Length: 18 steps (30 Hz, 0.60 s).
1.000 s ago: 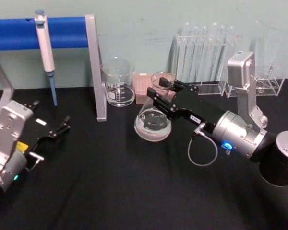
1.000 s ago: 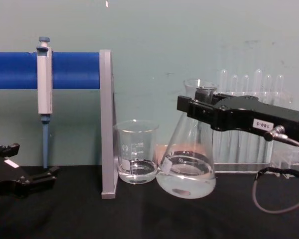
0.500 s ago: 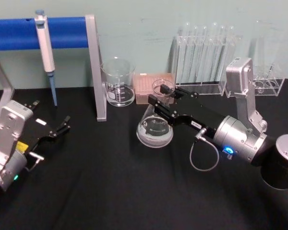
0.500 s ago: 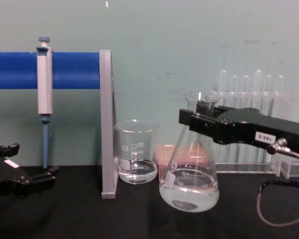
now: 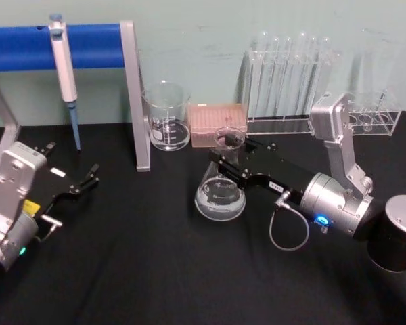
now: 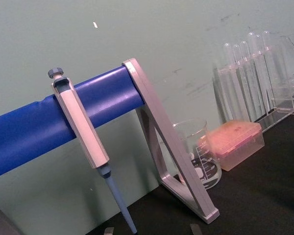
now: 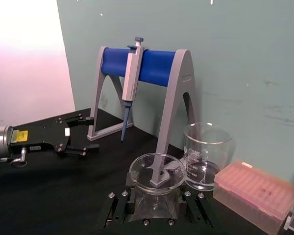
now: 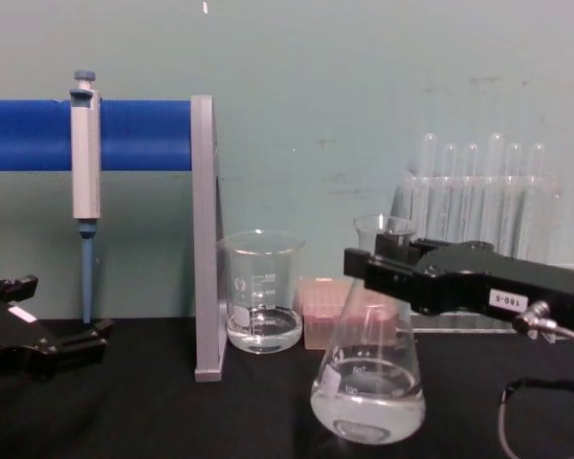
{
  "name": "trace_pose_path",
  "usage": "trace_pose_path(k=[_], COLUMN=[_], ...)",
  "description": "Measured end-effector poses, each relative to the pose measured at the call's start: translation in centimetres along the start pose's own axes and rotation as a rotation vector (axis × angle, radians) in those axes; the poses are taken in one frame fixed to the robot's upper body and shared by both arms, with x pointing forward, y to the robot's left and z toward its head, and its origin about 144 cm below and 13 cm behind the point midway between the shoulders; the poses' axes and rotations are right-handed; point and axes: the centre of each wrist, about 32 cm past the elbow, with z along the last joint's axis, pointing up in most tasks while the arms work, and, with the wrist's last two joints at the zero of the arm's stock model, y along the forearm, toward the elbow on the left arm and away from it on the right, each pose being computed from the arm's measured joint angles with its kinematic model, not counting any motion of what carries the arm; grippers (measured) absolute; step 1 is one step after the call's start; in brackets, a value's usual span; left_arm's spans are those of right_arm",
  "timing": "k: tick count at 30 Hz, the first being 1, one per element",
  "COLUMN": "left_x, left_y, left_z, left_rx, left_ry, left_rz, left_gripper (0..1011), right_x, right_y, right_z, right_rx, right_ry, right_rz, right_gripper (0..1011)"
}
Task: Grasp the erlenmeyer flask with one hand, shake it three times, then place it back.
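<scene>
— Where is the erlenmeyer flask (image 5: 220,193)?

— In the middle of the head view, over the black table (image 5: 149,271). It stands upright, with clear liquid (image 8: 368,411) pooled in its wide base. In the chest view it shows low and right of centre, nearer the camera than the other glassware. I cannot tell whether its base touches the table.

— What has hold of it?

— The right hand (image 5: 231,154). Its arm comes in from the right edge of the head view, and the black jaws are closed on the flask's narrow neck, just under the flared rim. The right wrist view looks across that rim from close behind, with one jaw on each side of the neck. In the chest view a small white label shows on the hand's side.

— And the other one?

— The left hand (image 5: 81,181) is at the lower left of the head view, low over the table and well apart from the flask. Its fingers are spread wide with nothing between them.

— What stands behind the flask?

— A glass beaker (image 5: 166,116) is up and to the left of it, with a little liquid in the bottom. It stands just beside the grey leg of the blue stand (image 5: 88,46). A pipette (image 5: 64,64) hangs on that stand's bar at the upper left. A pink tip box (image 5: 218,122) lies right behind the flask, between the beaker and the clear rack (image 5: 284,122) of test tubes (image 5: 287,68) at the upper right.
</scene>
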Motion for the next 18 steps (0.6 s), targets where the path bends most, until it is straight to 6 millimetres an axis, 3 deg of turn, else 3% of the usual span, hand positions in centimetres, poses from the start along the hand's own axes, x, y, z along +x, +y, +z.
trace_pose_path(k=[18], left_x=[0.0], left_y=[0.0], left_z=[0.0], left_rx=[0.000], left_ry=[0.000], left_rz=[0.000], left_gripper=[1001], right_x=[0.3], right_y=[0.1], right_z=[-1.7], right_rx=[-0.025], right_ry=[-0.012], right_rz=[0.046], right_gripper=[450])
